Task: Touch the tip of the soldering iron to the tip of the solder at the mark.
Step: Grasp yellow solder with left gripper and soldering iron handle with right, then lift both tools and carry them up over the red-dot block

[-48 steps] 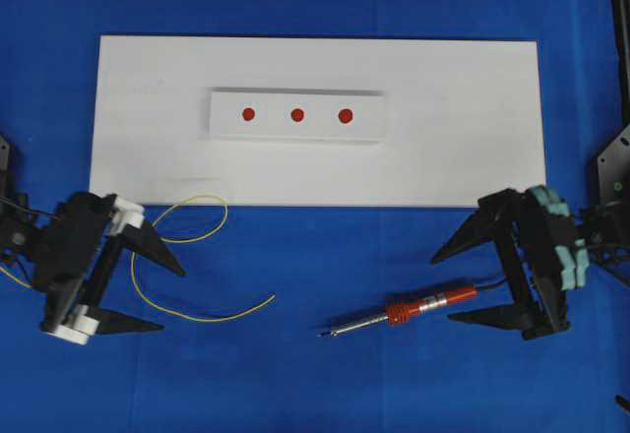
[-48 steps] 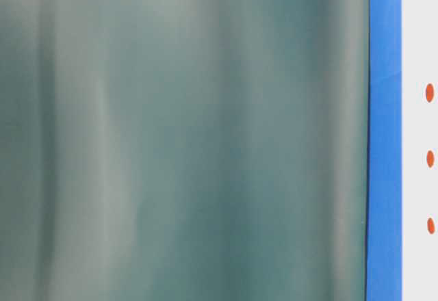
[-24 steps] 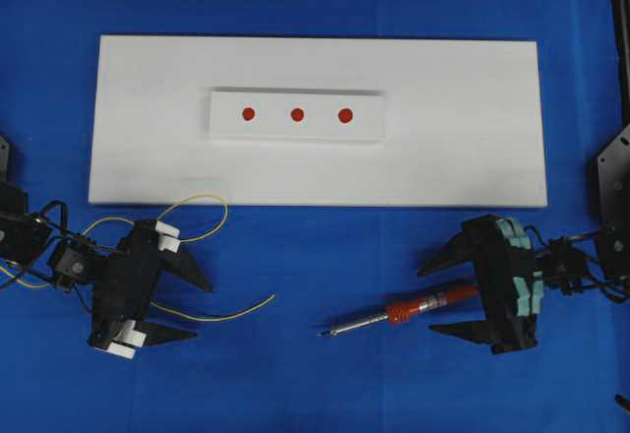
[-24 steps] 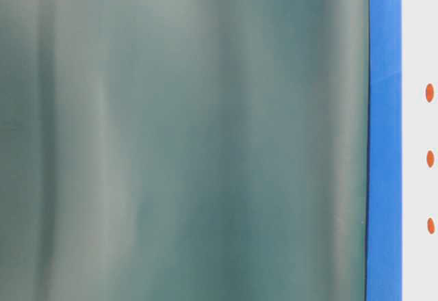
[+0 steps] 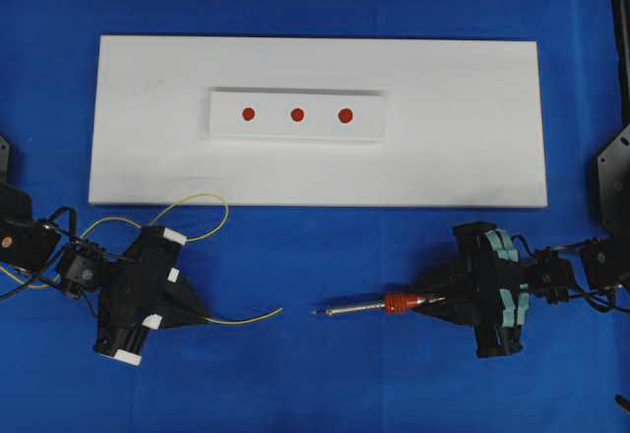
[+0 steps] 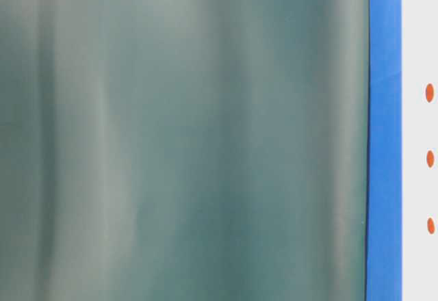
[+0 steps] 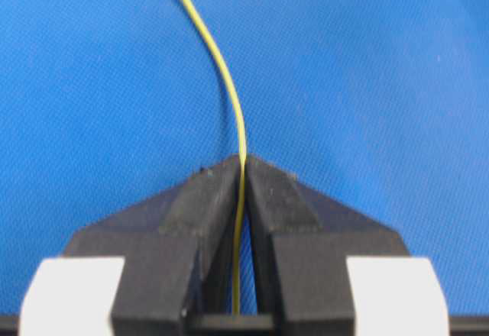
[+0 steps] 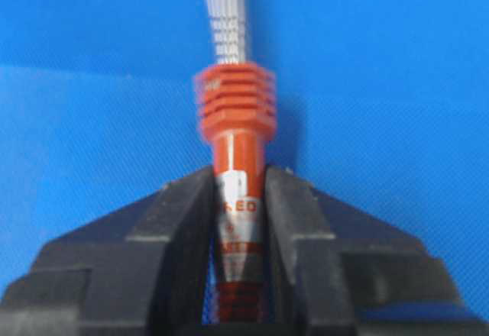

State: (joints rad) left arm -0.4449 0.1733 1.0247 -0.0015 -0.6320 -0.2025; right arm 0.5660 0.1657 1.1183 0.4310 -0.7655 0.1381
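Gripping solder (image 5: 246, 316), soldering iron (image 5: 366, 305), below board edge (image 5: 315, 205)

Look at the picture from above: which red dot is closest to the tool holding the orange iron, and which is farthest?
From the right tool, which grips the soldering iron:
1. Right red dot, nearest, up on the small white block.
2. Middle red dot, at the block's centre.
3. Left red dot, farthest, toward the solder's side.

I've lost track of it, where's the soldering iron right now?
In the overhead view the soldering iron lies lower right on the blue cloth, below the white board, handle clamped in the right gripper, tip pointing left.
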